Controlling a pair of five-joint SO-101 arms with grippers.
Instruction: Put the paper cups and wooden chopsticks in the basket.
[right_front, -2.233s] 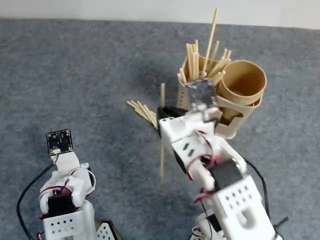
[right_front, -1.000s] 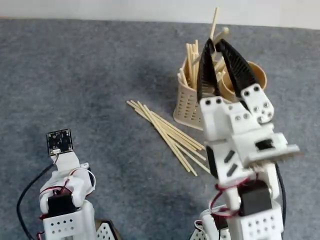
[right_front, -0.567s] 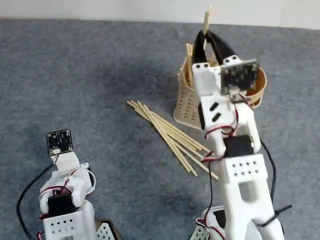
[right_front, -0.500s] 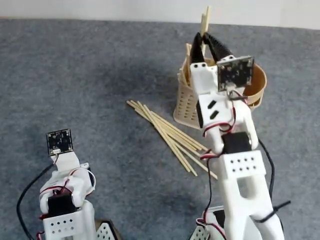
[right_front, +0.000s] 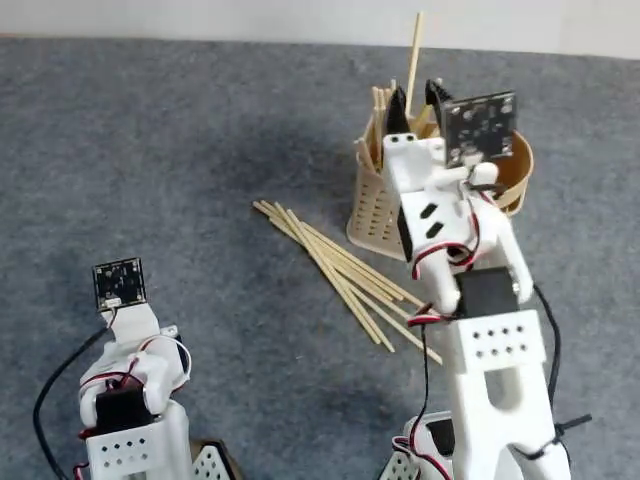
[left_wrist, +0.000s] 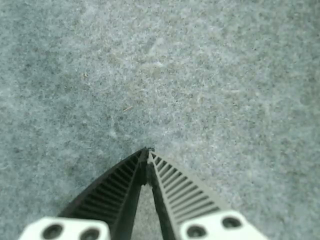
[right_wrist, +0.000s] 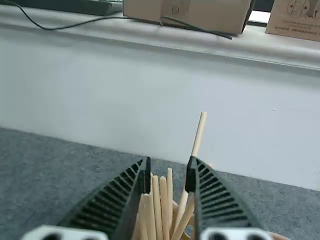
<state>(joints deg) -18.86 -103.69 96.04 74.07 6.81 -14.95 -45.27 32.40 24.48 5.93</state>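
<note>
A cream perforated basket (right_front: 373, 215) stands at the back right of the grey carpet. It holds several wooden chopsticks (right_front: 380, 108) and stacked paper cups (right_front: 512, 176). My right gripper (right_front: 416, 97) hovers just over the basket's rim, open; in the right wrist view the right gripper (right_wrist: 168, 167) has chopstick ends (right_wrist: 159, 197) between its fingers, ungripped. One long chopstick (right_front: 415, 48) stands up out of the basket, beyond the fingertips. Several loose chopsticks (right_front: 338, 274) lie on the carpet to the left of the basket. My left gripper (left_wrist: 148, 152) is shut, pointing down at bare carpet; the left arm (right_front: 130, 385) sits at the front left.
A white wall (right_wrist: 100, 90) runs along the carpet's far edge, close behind the basket. Boxes (right_wrist: 185, 12) and a cable sit on a ledge above it. The carpet (right_front: 150, 150) stretches open between the left arm and the basket.
The right arm rose from the loose pile with a chopstick and swung over the basket. Its fingers have opened, and that chopstick now stands in the basket. The left arm stayed still.
</note>
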